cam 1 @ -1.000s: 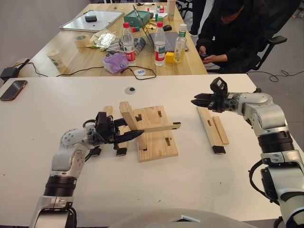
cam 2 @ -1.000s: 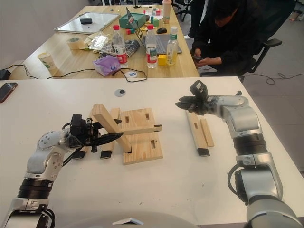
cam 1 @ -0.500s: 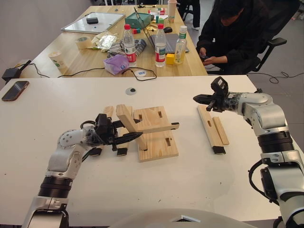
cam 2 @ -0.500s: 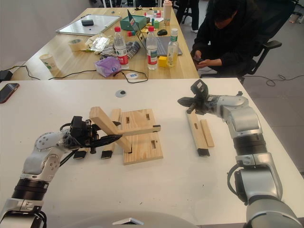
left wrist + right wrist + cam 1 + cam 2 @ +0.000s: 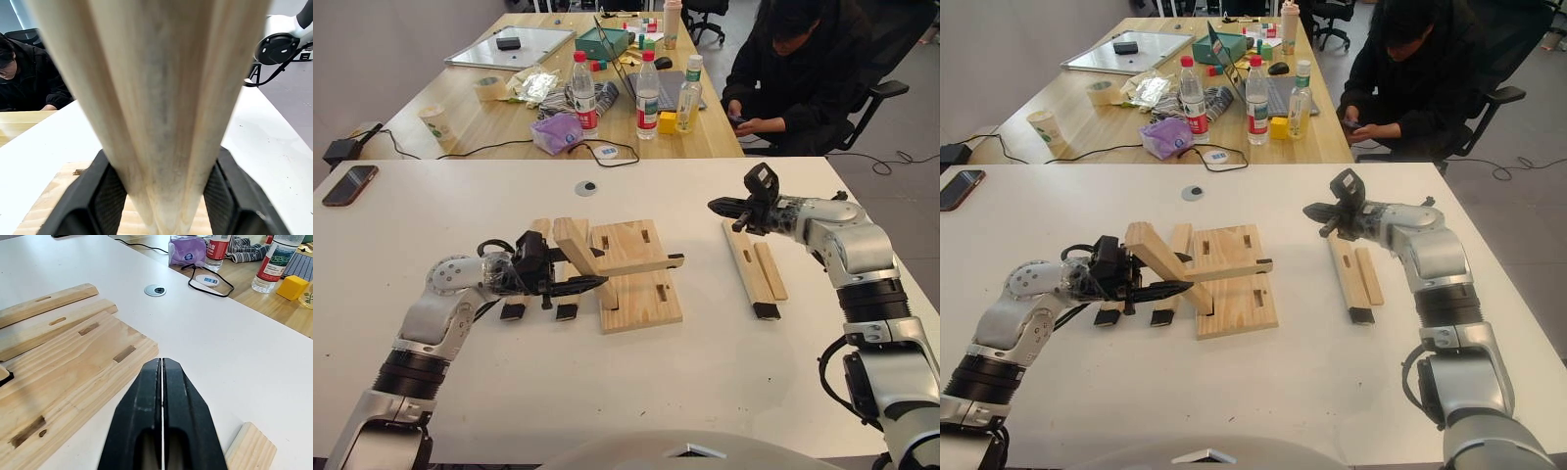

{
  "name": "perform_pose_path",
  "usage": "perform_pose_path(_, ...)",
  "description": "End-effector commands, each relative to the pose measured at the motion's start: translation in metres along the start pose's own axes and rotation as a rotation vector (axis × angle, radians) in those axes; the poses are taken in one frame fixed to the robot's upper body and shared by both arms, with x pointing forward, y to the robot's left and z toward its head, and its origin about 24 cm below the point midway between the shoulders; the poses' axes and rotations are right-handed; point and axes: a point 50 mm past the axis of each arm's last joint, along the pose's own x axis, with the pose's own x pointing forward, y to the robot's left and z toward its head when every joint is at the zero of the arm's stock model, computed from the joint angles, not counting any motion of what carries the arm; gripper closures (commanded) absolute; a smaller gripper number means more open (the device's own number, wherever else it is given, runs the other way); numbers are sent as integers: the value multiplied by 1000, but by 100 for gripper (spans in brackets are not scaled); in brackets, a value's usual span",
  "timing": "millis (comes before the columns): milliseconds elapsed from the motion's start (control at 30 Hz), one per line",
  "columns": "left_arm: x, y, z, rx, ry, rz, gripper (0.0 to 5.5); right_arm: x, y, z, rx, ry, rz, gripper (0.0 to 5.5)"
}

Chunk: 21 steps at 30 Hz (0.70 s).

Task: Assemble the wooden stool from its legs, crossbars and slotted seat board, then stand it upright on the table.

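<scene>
Two pieces stood joined: a leg (image 5: 576, 247) with a crossbar (image 5: 646, 263) sticking out sideways. They were tilted over the slotted seat board (image 5: 646, 294), which lay flat on the worktop (image 5: 431, 206). The left claw (image 5: 592, 283) was clenched on that leg low down, close to the board. Held so near one end, the leg could pivot between the fingers, and its foot might jam askew in a slot or drag the loose board. The right claw (image 5: 717, 207) was pressed shut on nothing, hovering above the far ends of a spare leg and a shorter crossbar. If it came down closed, it would probably shove them rather than grasp one.
</scene>
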Motion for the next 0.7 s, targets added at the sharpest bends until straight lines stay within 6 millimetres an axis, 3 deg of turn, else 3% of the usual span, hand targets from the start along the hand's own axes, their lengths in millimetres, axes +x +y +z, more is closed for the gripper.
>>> perform_pose_path(33, -30, -57, -112, -492, 586, -30, 347, 4, 7, -1, 38, -43, -4, 550)
perform_pose_path(500, -38, -63, -126, -479, 744, -46, 347, 3, 11, -6, 35, -38, -10, 550)
perform_pose_path(700, -24, -56, -108, -376, 825, -95, 347, 5, 16, -10, 45, -38, -8, 550)
